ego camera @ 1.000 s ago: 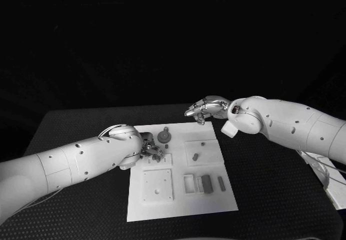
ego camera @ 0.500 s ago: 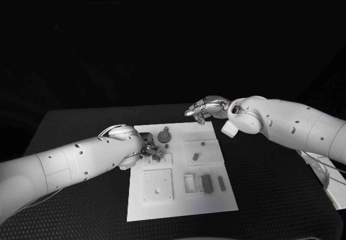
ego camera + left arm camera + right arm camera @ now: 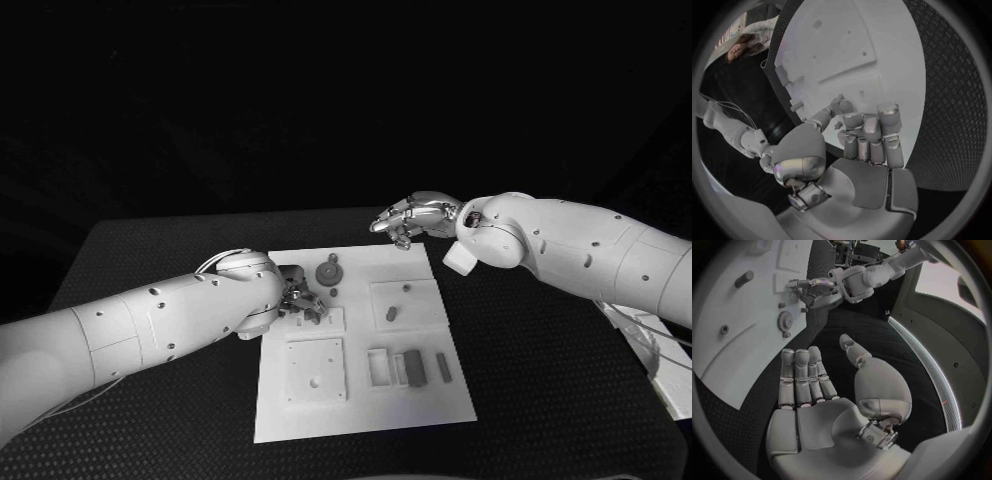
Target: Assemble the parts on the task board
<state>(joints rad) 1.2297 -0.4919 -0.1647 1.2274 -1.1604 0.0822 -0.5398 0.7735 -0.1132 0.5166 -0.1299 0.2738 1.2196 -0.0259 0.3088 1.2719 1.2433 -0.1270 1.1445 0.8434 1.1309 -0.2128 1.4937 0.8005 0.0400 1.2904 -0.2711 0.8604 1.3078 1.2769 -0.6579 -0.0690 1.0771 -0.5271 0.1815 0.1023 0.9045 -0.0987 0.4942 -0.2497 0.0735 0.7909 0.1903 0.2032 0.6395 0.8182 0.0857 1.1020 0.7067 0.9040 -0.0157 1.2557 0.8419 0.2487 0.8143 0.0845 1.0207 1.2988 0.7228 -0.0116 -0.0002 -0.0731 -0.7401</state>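
Fingers (image 3: 870, 132) of our left hand (image 3: 300, 297) curl together on the board (image 3: 361, 420); right hand (image 3: 411, 218) spread, empty; loose parts (image 3: 413, 366) remain.

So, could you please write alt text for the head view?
A white task board lies on a black table, with small grey parts on it. The left hand is down at the board's left edge; the right hand hovers open above its far corner.
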